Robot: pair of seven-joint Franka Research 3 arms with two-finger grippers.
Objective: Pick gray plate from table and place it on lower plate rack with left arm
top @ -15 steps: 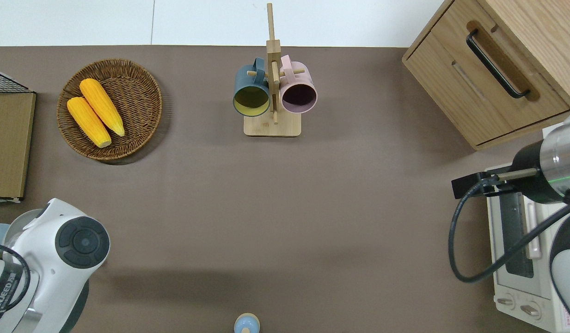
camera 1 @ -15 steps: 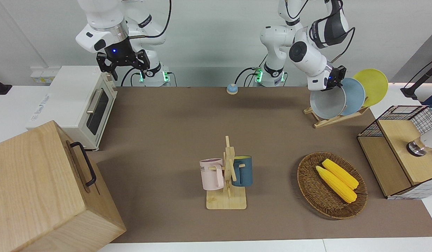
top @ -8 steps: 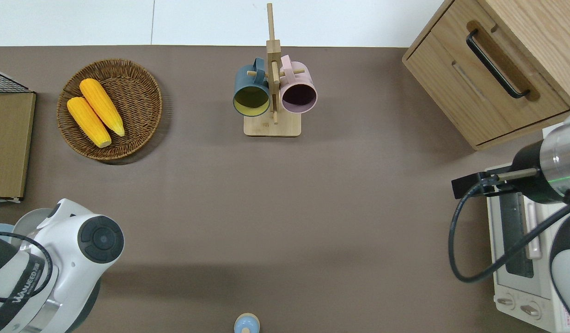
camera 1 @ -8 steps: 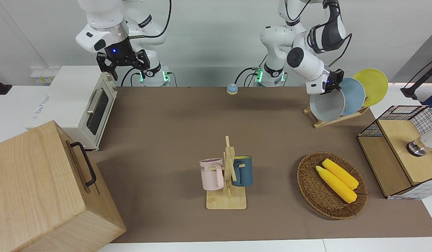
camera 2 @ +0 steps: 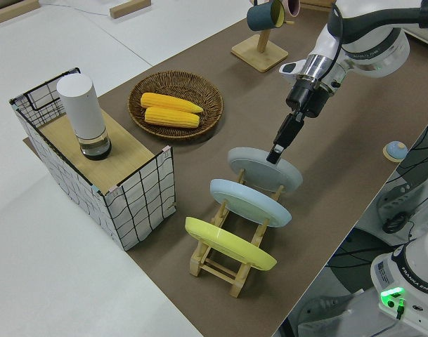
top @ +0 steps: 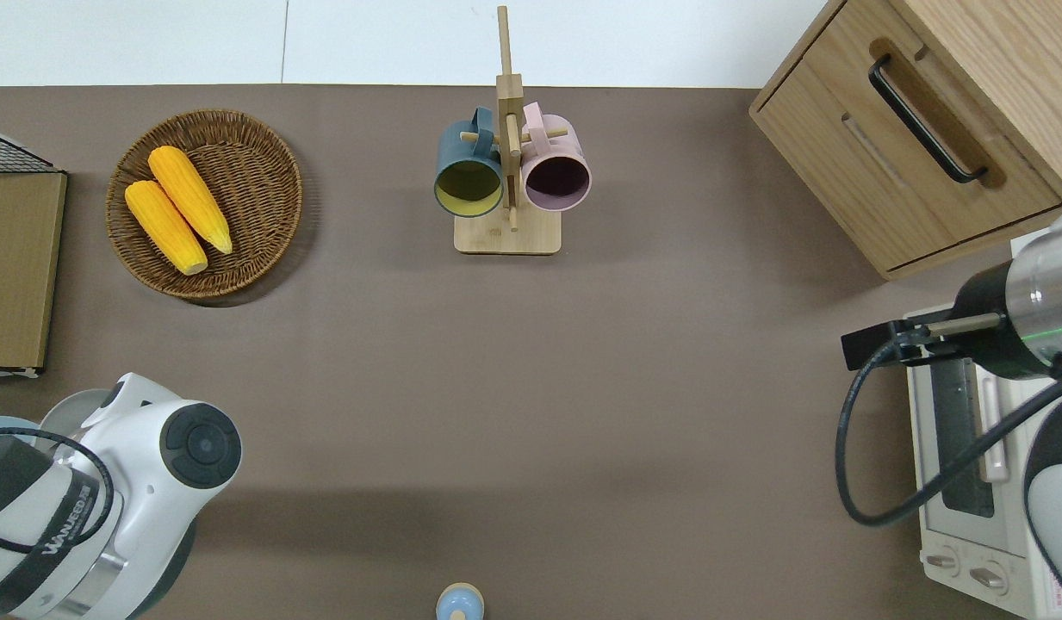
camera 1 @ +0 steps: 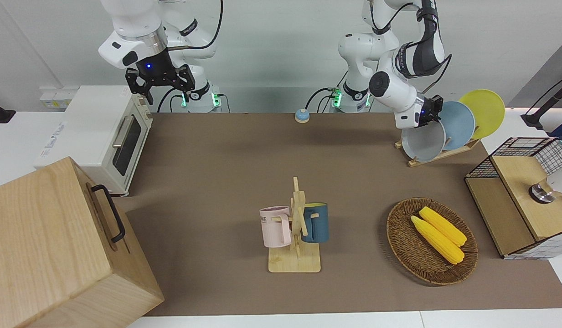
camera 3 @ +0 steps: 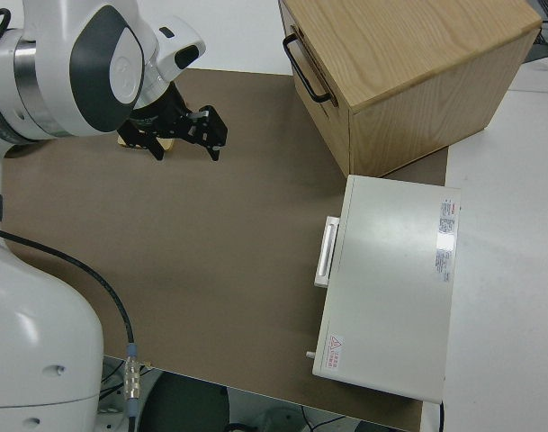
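The gray plate [camera 1: 424, 142] [camera 2: 259, 167] leans tilted in the lowest slot of the light-wood plate rack [camera 1: 438, 156] [camera 2: 217, 265], at the left arm's end of the brown table [camera 1: 217, 159], close to the robots. My left gripper [camera 1: 432, 115] [camera 2: 277, 150] is opening at the plate's upper rim, reaching down at a slant. The overhead view hides gripper and plate under the arm. The right arm is parked, its gripper [camera 1: 158, 86] [camera 3: 179, 135] open and holding nothing.
A light blue plate [camera 1: 461, 122] and a yellow plate [camera 1: 483, 111] fill the rack's higher slots. Nearby are a wire-sided box [camera 1: 518, 191], a wicker basket [camera 1: 401, 241] with corn, and a mug stand [camera 1: 294, 262]. A toaster oven [camera 1: 98, 132] and wooden cabinet [camera 1: 48, 246] stand at the other end.
The left arm has swung lower and the gray plate has come down and tipped flatter into the rack's lowest slot. The right arm has not moved.
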